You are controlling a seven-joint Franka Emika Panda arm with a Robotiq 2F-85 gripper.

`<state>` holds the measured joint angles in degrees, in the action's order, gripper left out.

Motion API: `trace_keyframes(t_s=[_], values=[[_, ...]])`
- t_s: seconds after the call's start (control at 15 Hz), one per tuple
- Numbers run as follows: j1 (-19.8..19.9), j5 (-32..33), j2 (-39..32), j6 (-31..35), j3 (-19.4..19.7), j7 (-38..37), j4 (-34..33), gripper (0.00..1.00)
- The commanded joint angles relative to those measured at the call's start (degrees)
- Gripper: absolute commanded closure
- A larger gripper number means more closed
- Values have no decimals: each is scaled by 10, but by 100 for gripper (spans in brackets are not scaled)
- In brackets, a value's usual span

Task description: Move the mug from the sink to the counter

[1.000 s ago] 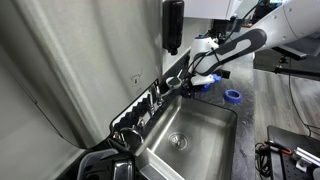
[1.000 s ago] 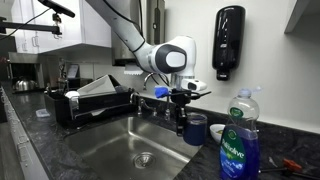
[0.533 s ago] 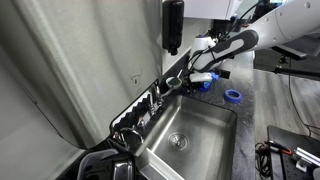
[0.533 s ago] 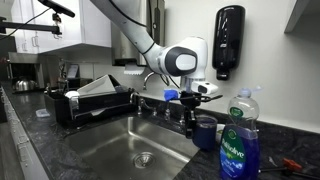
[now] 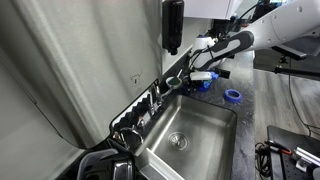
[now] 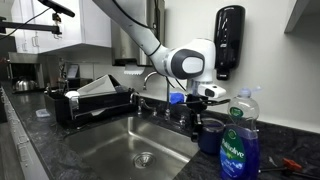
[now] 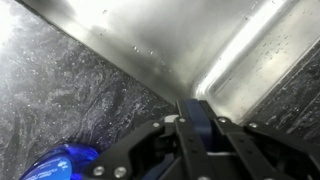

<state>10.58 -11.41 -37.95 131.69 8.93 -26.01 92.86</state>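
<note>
My gripper [image 6: 204, 118] is shut on the rim of the dark blue-grey mug [image 6: 211, 136] and holds it upright past the sink's end, over the dark counter [image 6: 290, 150], just behind a soap bottle. In an exterior view the gripper [image 5: 204, 76] and mug [image 5: 205, 85] are at the far end of the steel sink [image 5: 205, 140]. In the wrist view the gripper [image 7: 196, 122] clamps a blue strip of the mug wall [image 7: 195, 108], above the counter [image 7: 60, 90] and the sink's corner [image 7: 220, 45]. I cannot tell whether the mug touches the counter.
A blue tape ring [image 5: 232, 95] lies on the counter to the right of the mug. A soap bottle [image 6: 238, 145] stands near the mug. A dish rack [image 6: 90, 100] and the faucet [image 6: 150, 82] line the sink's back. A dispenser [image 6: 228, 40] hangs on the wall.
My gripper has carried the mug sideways away from the sink basin, over the counter toward the soap bottle, and slightly lower.
</note>
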Motion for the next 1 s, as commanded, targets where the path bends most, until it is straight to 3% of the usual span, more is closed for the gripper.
trace_keyframes(t_s=[0.0, 0.4, 0.53, 0.73, 0.93], values=[[8, -11, -26, -24, -2, 18, -39, 96], [5, -3, -42, -40, 1, 19, -59, 96], [4, 1, -43, -49, 2, 19, -64, 57], [-1, 11, -36, -67, 6, 21, -61, 48], [-8, 25, -21, -75, 11, 20, -51, 27]])
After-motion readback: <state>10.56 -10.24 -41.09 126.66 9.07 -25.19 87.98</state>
